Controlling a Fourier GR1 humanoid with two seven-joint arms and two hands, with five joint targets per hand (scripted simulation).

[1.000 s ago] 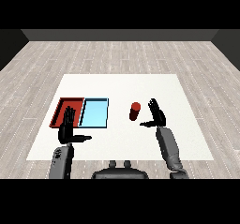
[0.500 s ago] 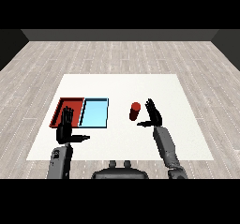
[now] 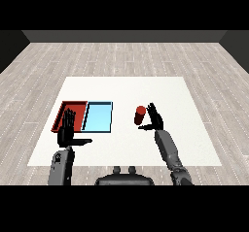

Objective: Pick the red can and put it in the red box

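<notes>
So, red can [image 3: 140,115] stands upright on the white table [image 3: 126,90], right of the blue tray [image 3: 98,117] and well apart from the red tray [image 3: 66,113], which sits at the far left of the pair, touching the blue one. Right hand [image 3: 154,121] is just beside the can on its right, fingers straight and spread, thumb reaching under toward the can base; looks like touching or nearly, can't tell which, not curled round it yet. Left hand [image 3: 67,130] hangs over the near edge of the red tray, fingers straight up, thumb out sideways, holding nothing. Step in hand: closing on the can, grasp not yet made. Can likely light, rigid, smooth-sided, so probably slippery and easy to tip if nudged at the top. Best hold is mid-height round the wall, fingers one side and thumb opposite, keeping it upright. Carry then has to cross over the blue tray to reach the red one.
</notes>
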